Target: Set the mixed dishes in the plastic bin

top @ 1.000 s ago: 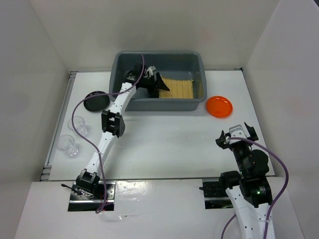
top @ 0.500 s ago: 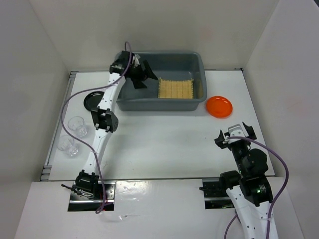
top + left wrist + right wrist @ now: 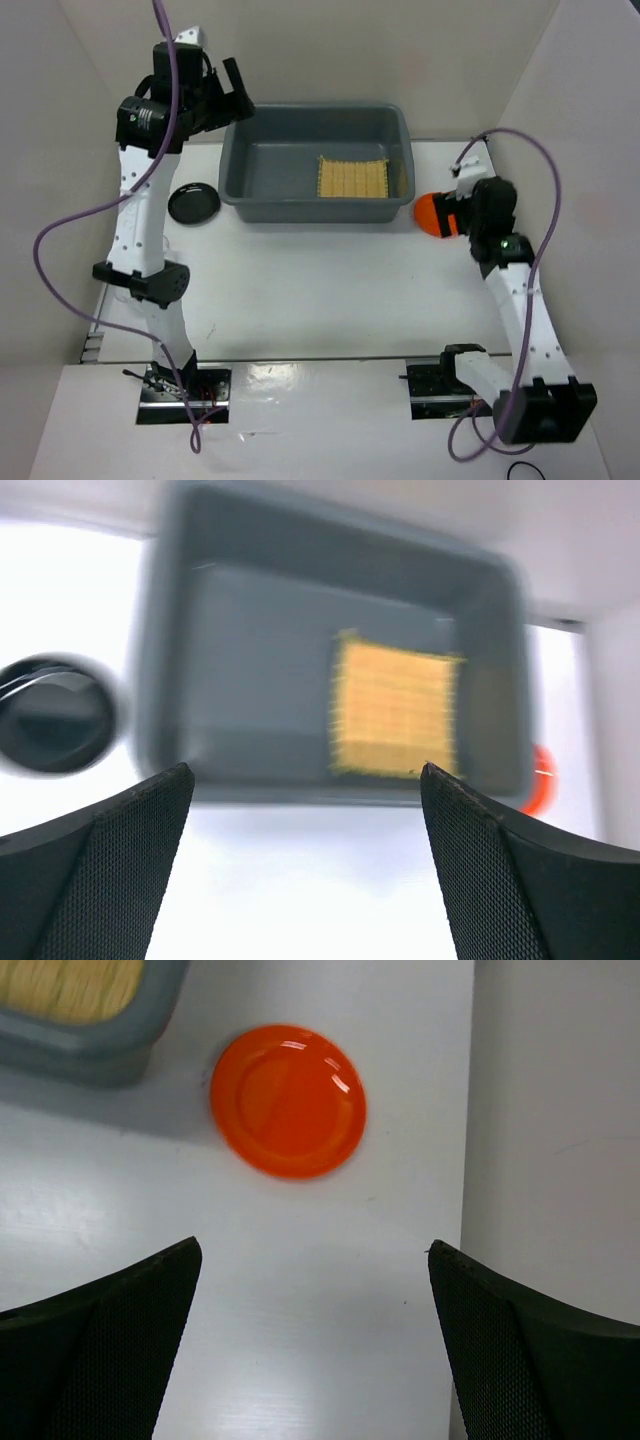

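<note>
The dark grey plastic bin [image 3: 315, 213] stands at the back middle, with the yellow woven mat [image 3: 352, 178] flat on its floor at the right. My left gripper [image 3: 226, 95] is open and empty, raised high above the bin's back left corner. The black plate [image 3: 193, 203] lies left of the bin. The orange plate [image 3: 430, 212] lies right of the bin, and my right gripper [image 3: 452, 208] hovers open over it. In the right wrist view the orange plate [image 3: 288, 1100] lies ahead of the open gripper [image 3: 312, 1248]. The glass cups are hidden.
The left wrist view is blurred; it shows the bin [image 3: 330, 540], mat [image 3: 395, 710], black plate [image 3: 55, 715] and open gripper [image 3: 305, 770]. A white wall [image 3: 560, 1160] stands just right of the orange plate. The bin's corner [image 3: 95, 1035] is at its left.
My left gripper has risen out of the bin and swung up to the left, leaving the mat inside. My right arm has reached forward from the near edge to the orange plate.
</note>
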Motion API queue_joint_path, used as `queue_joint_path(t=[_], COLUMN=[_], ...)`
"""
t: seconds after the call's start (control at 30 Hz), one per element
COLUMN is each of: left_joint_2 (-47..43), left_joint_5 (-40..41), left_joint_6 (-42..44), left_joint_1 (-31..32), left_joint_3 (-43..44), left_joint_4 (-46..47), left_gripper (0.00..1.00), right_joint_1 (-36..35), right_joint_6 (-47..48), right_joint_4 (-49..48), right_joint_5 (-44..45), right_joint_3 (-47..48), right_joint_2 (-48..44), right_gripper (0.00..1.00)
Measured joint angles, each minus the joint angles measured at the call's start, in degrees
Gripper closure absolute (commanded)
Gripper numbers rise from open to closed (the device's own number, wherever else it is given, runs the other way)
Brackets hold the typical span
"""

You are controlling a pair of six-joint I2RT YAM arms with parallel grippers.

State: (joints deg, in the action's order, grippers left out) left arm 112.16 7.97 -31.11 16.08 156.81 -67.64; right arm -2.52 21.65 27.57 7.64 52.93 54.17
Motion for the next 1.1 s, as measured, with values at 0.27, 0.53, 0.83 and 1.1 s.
queue_joint_path(t=[0.27,0.53,0.83,1.1], left_joint_2=[-20.37,-46.12,-49.75,-49.55], left_joint_5=[9.55,3.17,-2.38,-6.23], left_joint_6=[4.11,4.50,5.53,5.53], left_joint_1=[3.87,-3.17,-3.89,-3.89], left_joint_3=[-46.23,-77.02,-82.71,-82.71], left_joint_4=[9.88,16.22,18.05,17.92], left_gripper=[0.00,0.00,0.00,0.00], right_joint_1=[14.91,23.71,23.96,27.12], right_joint_6=[-5.62,-6.03,-6.47,-9.09], right_joint_4=[1.81,8.61,9.97,8.87], right_joint_5=[-16.44,-26.53,-29.64,-35.26], right_joint_3=[23.78,32.96,36.68,40.92], right_joint_2=[26.75,54.14,62.60,69.83], right_gripper=[0.02,0.02,0.02,0.02])
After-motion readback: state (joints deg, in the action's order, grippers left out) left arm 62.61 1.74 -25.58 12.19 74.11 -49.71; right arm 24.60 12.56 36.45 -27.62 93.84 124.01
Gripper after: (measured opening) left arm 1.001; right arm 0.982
